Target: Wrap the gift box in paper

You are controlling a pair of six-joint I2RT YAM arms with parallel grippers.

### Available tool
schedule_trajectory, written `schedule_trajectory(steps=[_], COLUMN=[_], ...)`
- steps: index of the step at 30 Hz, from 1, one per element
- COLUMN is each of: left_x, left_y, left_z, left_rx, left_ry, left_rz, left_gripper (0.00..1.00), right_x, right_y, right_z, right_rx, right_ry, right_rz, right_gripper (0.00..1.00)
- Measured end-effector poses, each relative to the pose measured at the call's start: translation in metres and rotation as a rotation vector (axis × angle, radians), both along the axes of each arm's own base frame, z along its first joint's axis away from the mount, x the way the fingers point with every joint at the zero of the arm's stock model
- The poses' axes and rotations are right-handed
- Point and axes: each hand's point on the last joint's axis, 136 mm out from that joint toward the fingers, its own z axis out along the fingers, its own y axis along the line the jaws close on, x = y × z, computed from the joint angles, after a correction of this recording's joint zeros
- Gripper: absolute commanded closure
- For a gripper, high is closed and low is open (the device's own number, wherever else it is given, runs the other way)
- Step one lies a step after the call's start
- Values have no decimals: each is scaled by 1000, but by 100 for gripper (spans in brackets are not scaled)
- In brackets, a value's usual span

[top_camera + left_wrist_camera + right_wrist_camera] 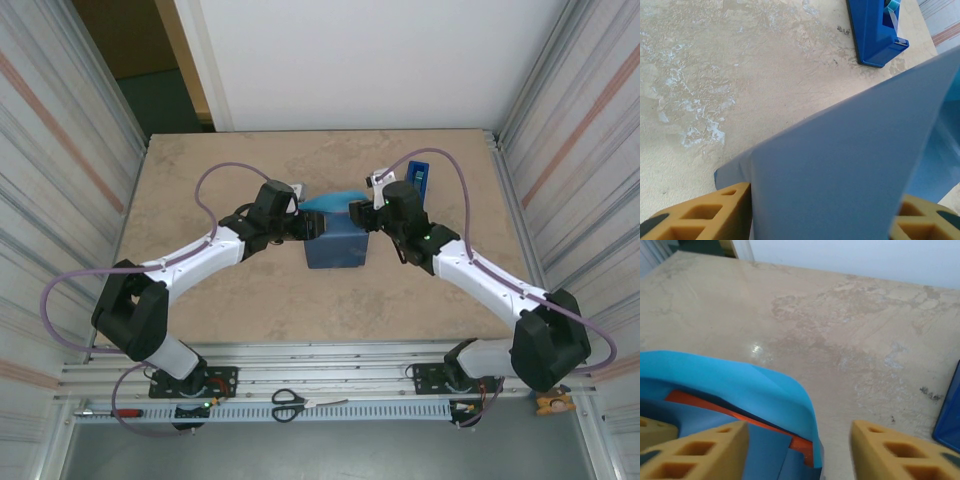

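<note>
Now the half-wrapped gift box [801, 446] is sitting at the frame's centre.
Its paper [335, 245] is probably behaving light, limp and crease-prone, best pinched at folded edges; the left gripper [825, 205] is straddling a flap, jaws apart, the right gripper [800, 435] is gaping empty. Beyond, upper right, a tape dispenser [420, 175] is resting on the tan table [250, 170].

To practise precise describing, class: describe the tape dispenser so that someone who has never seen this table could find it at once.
Start at the tan table and look toward its far right corner. There, just beyond the right claw, lies the tape dispenser. It is small, narrow, hard dark-blue plastic, unlike the bigger gift box under paper at the centre.
</note>
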Motion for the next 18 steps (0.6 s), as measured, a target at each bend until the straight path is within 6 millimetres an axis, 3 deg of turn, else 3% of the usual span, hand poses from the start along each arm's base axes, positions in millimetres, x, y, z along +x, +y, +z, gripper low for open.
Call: schedule_trajectory(steps=[2, 5, 12, 16, 18], left_x=[0, 0, 0, 0, 1], left_y=[0, 0, 0, 0, 0], left_z=[0, 0, 0, 1, 1], left_rx=[0, 0, 0, 0, 0], left_ry=[0, -1, -1, -1, -1], left_rz=[0, 0, 0, 0, 1], left_gripper=[48, 48, 48, 48, 48], right_x=[-2, -4, -10, -11, -9], right_y=[-2, -1, 0, -3, -2], right_z=[7, 7, -34, -58, -59], right_rx=[24, 49, 56, 43, 59], right_ry=[-9, -1, 105, 147, 140], right_rz=[-5, -2, -9, -28, -34], right_gripper=[21, 19, 19, 24, 26])
